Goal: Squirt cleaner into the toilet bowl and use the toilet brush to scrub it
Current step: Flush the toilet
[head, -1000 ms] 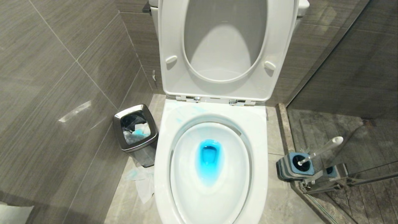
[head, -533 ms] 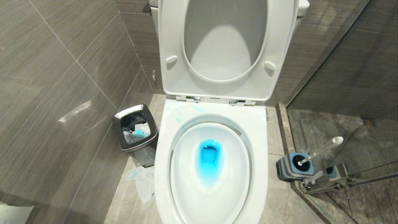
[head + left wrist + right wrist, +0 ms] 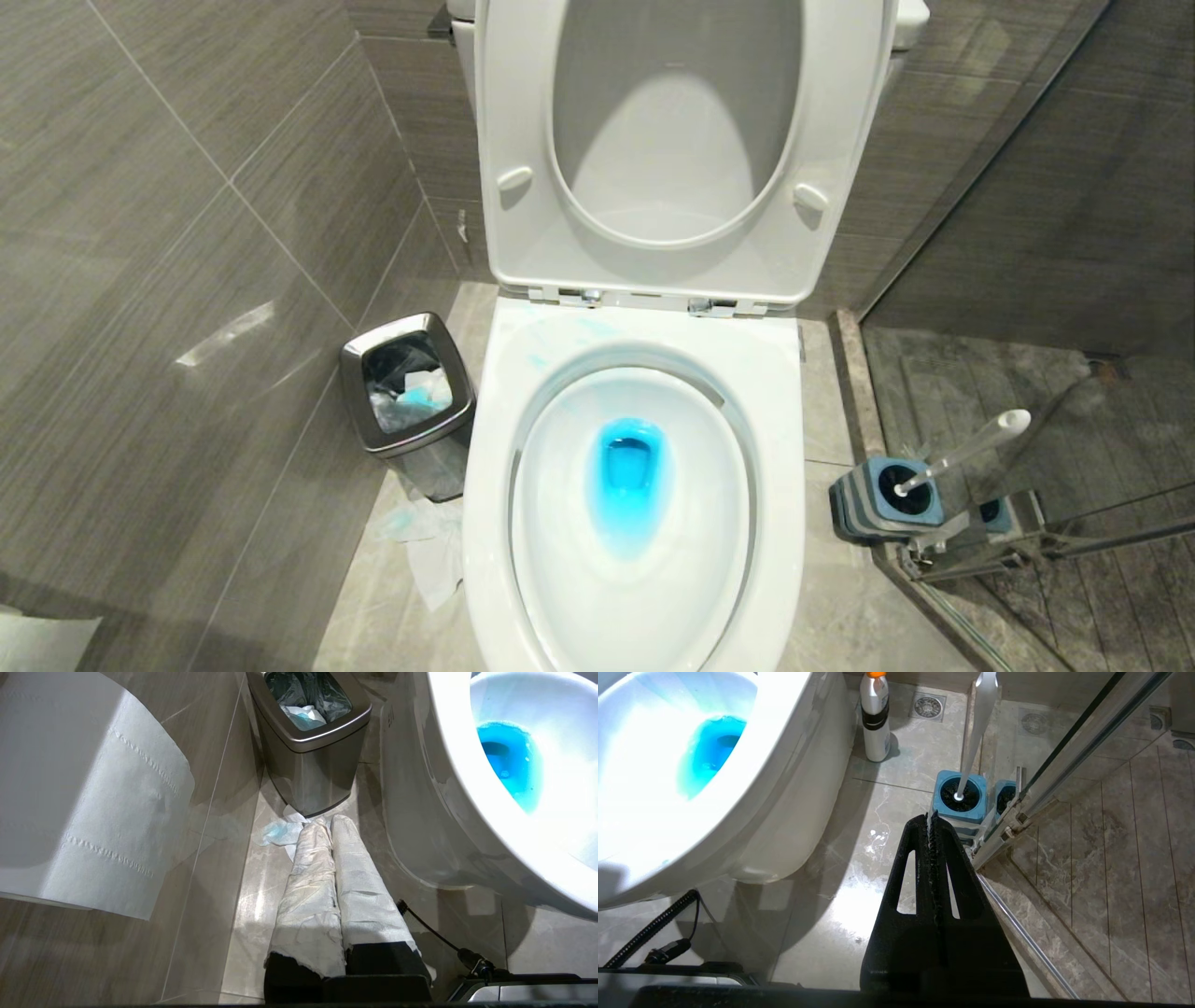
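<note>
My right pincer (image 3: 931, 821) is hanging shut and empty just short of the brush (image 3: 978, 723); its handle is leaning away, upward from the holder. Left pincer (image 3: 327, 826), shut too, is sitting left of the bowl (image 3: 784, 765).

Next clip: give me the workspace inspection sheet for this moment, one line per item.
Surface: grey marble floor, wet sheen by the toilet.
Job's things: toilet bowl with seat up, cleaner tinting its water blue; toilet brush in its holder beside the glass.
Clutter: steel bin holding tissues, blue-stained tissue on the floor, white bottle next to the toilet.
Grippers: left gripper, paper-wrapped, jaws shut; right gripper shut, empty.
Cables: black cable.
Surroundings: tiled walls, glass shower partition.
</note>
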